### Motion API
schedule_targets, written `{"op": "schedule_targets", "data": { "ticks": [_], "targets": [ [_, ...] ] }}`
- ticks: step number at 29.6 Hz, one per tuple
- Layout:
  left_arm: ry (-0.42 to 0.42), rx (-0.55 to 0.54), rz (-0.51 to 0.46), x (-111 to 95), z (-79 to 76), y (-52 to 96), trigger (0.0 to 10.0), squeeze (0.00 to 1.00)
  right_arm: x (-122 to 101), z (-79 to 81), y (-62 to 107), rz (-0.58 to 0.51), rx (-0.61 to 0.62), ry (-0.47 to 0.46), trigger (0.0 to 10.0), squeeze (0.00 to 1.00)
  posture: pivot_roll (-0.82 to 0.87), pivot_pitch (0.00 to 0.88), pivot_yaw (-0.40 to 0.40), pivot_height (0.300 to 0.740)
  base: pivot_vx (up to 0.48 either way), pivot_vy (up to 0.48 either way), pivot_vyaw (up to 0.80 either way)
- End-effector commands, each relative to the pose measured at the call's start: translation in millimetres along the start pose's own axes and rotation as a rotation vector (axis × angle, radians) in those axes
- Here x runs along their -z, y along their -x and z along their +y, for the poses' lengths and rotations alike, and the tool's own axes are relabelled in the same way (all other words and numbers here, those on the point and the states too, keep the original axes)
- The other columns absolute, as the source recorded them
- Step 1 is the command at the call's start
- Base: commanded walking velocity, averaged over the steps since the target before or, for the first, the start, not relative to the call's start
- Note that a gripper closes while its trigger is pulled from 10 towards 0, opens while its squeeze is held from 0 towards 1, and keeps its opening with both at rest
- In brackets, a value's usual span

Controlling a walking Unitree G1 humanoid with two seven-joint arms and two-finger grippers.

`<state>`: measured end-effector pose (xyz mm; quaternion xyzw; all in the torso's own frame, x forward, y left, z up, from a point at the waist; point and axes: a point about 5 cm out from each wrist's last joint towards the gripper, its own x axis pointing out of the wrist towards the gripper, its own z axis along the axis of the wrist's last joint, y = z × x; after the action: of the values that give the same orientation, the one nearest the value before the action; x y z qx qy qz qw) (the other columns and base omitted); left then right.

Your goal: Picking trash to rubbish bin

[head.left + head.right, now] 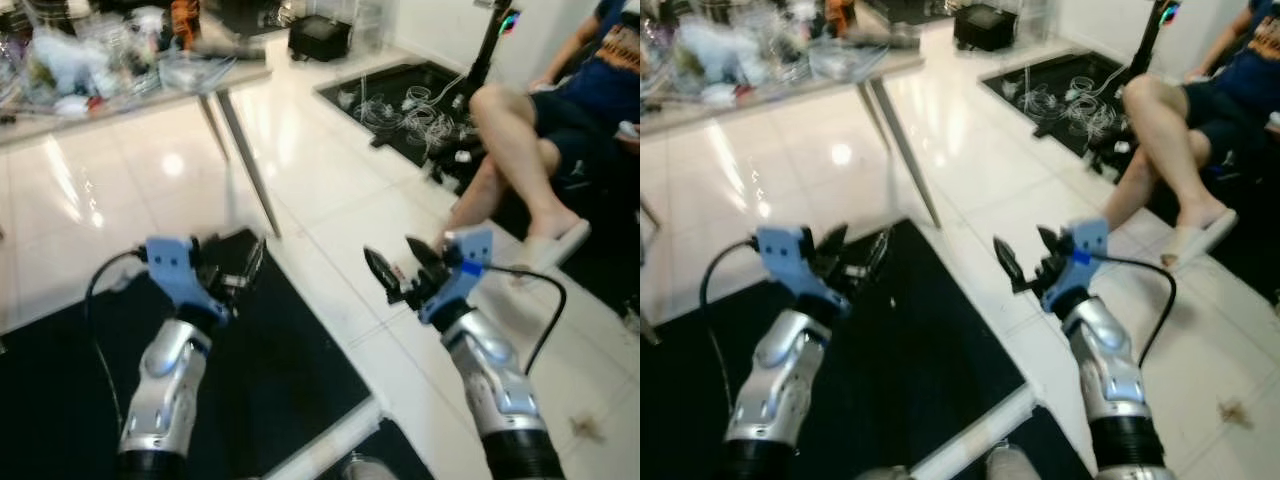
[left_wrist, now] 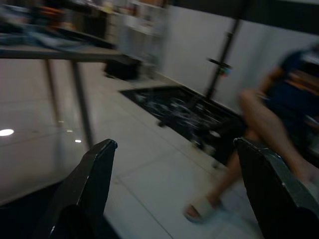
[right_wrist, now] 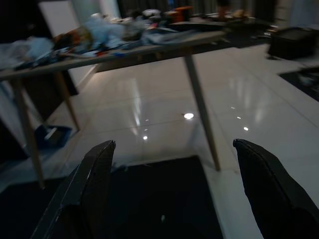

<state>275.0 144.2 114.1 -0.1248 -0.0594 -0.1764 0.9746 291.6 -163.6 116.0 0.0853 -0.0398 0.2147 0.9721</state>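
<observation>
Early in the task, by the look of it: nothing held, nothing binned. Left gripper raised at lower left of the frame over a black mat, fingers spread and empty. Right gripper raised at centre right above white floor tiles, likewise spread, pinching nothing. Probably the rubbish bin: a blue container under the desk. Possibly trash: a small brownish scrap on the tiles at lower right, though too blurred to be sure. Cluttered desk across the upper left; seated person's leg at upper right, beside a tangle of cables. Still to do: finding trash, grasping it, carrying it to a bin.
</observation>
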Motion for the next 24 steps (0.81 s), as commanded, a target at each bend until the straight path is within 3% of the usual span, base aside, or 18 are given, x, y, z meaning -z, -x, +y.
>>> {"op": "schedule_targets", "data": {
  "ticks": [1,6,14,21,24],
  "targets": [
    [-0.002,-0.01,0.017,3.1,3.0,3.1,10.0,0.0,2.1,3.4,-0.5,0.007,-0.014,-0.01,10.0,0.0,0.01,0.0,-0.008,0.74,0.42,0.0,0.8],
    [-0.001,-0.01,0.017,3.4,3.2,3.1,10.0,0.0,2.2,3.6,-0.4,0.005,-0.013,-0.011,10.0,0.0,0.01,0.0,-0.011,0.74,0.421,0.0,0.78],
    [0.004,-0.009,0.018,4.3,2.7,3.6,10.0,0.0,3.3,2.8,0.3,0.011,-0.011,-0.01,10.0,0.0,0.01,0.0,-0.013,0.74,0.423,0.0,0.0],
    [0.007,-0.007,0.017,4.5,2.4,3.7,10.0,0.0,3.4,3.0,0.4,0.015,-0.017,-0.006,10.0,0.0,0.01,0.0,-0.014,0.74,0.424,0.0,0.73],
    [0.009,-0.007,0.016,4.6,2.3,3.6,10.0,0.0,3.4,2.8,0.4,0.01,-0.012,-0.016,10.0,0.0,0.01,0.0,-0.014,0.74,0.426,0.0,0.0]
  ]
}}
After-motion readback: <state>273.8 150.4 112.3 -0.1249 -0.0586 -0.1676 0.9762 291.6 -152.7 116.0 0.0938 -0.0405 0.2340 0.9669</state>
